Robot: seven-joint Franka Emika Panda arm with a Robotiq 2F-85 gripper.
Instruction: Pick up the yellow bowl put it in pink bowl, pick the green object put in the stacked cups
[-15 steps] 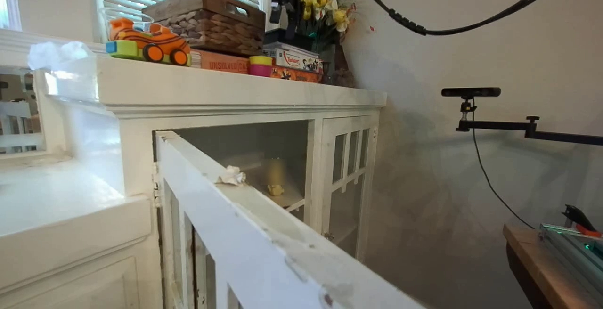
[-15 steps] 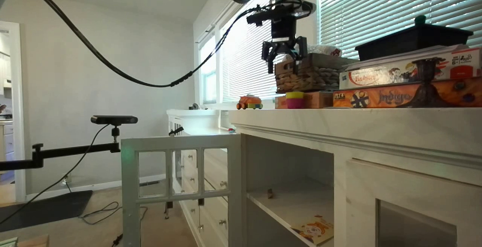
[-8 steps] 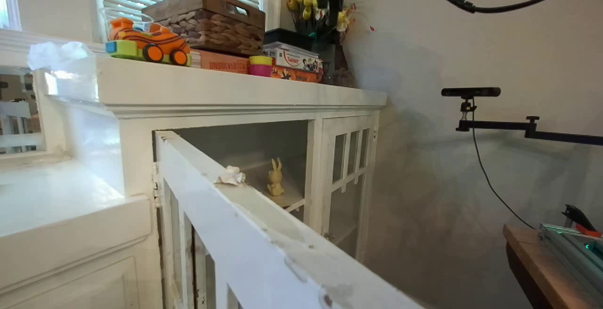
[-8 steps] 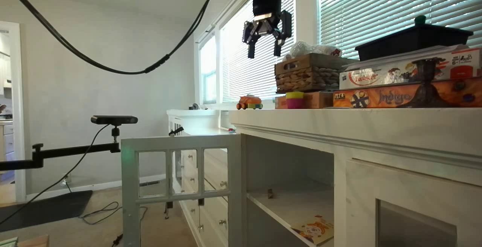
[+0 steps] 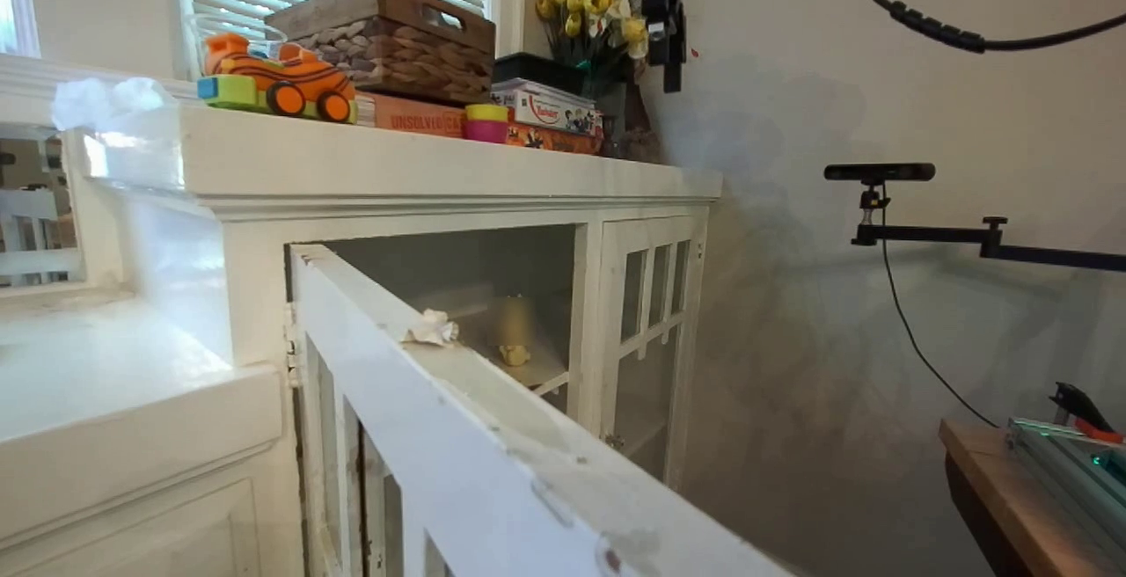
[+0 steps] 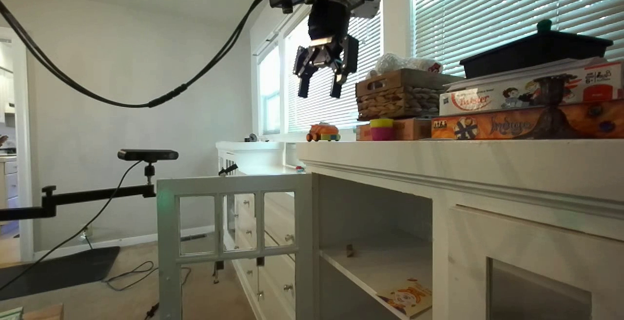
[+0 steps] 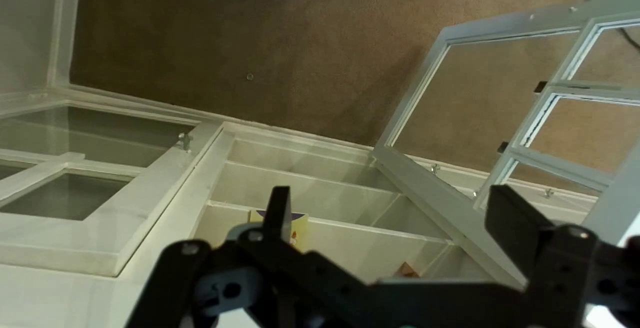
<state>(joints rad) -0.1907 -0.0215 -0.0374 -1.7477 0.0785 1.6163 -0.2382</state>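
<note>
The yellow bowl sits inside the pink bowl on the white cabinet top. The same yellow bowl and pink bowl show in an exterior view. My gripper is open and empty, pointing down in the air, clear of the bowls; it also shows in an exterior view. In the wrist view its fingers are wide apart with nothing between them. A small green thing stands on top of the black box; I cannot tell if it is the green object. No bowl shows in the wrist view.
The cabinet top holds a woven basket, board game boxes, a black box, a dark candlestick and an orange toy car. A cabinet door stands open below the gripper.
My gripper has moved away from the basket, rising and then lowering again, leftwards in an exterior view. It stays open. The yellow and pink bowls have not moved.
</note>
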